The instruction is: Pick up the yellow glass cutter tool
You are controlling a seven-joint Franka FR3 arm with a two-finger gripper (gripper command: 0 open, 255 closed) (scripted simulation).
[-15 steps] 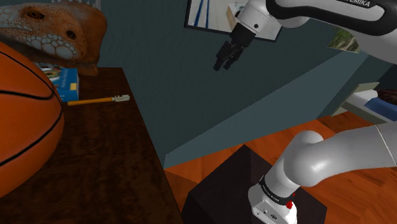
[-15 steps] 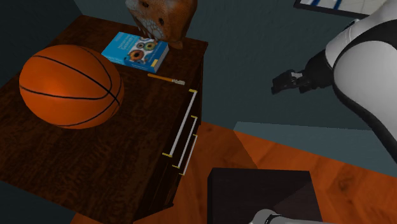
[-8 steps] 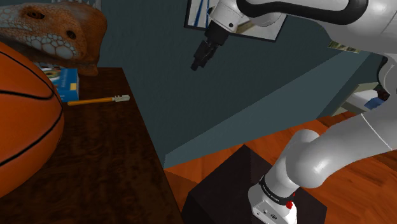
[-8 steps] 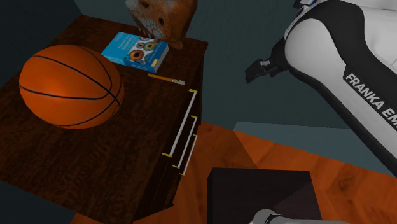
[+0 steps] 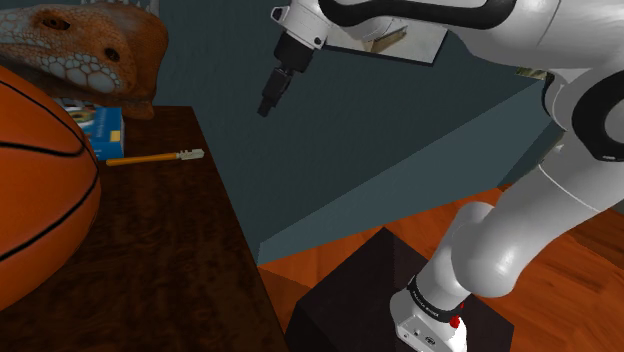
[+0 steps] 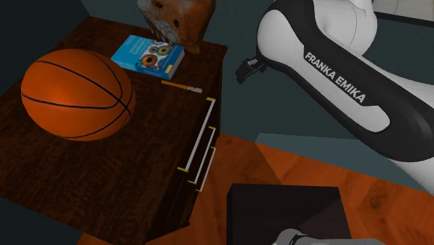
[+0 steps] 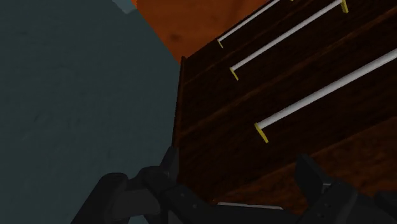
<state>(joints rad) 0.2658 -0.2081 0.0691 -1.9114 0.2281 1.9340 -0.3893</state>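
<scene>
Dim, even lighting; soft sheen on the basketball, white arm brightest

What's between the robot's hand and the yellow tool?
Nothing: in the shoulder view, just bare tabletop and open air separate the gripper from the cutter.

White arm (dark joints), black jaws

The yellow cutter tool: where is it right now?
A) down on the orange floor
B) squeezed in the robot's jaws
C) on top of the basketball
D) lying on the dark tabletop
D: the yellow cutter tool lies flat on the dark tabletop, with the jaws up in the air beside the table.
</scene>
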